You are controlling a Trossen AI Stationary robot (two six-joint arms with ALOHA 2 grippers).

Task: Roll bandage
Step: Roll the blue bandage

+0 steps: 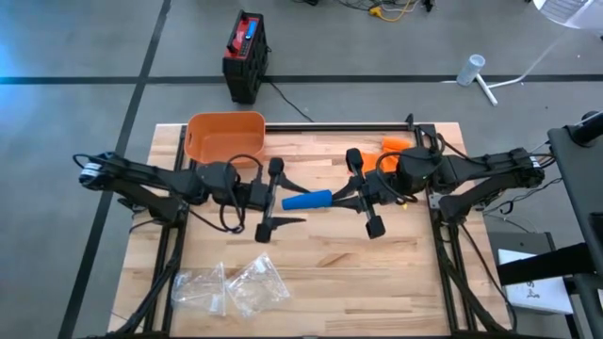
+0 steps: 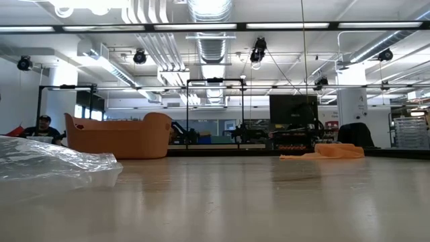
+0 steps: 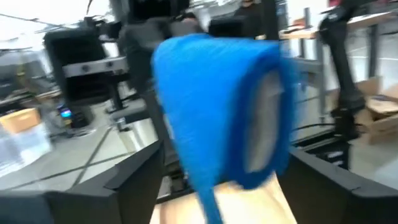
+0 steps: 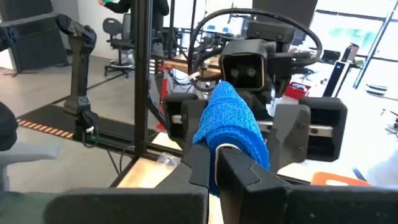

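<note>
The blue bandage roll [image 1: 308,200] hangs above the worktop [image 1: 320,273], its long axis spanning both grippers: the right gripper [image 1: 350,195] has its jaws pinched on one end, the left gripper's [image 1: 270,201] jaws stand wide around the other.

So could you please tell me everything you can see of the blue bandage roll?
The blue bandage roll is a woven, crepe-like cylinder with a pale core at one end and a loose tail hanging below. It lies horizontally above the middle of the wooden table, between the arms. The right gripper is shut on one end; the left gripper faces the other, fingers spread either side.
</note>
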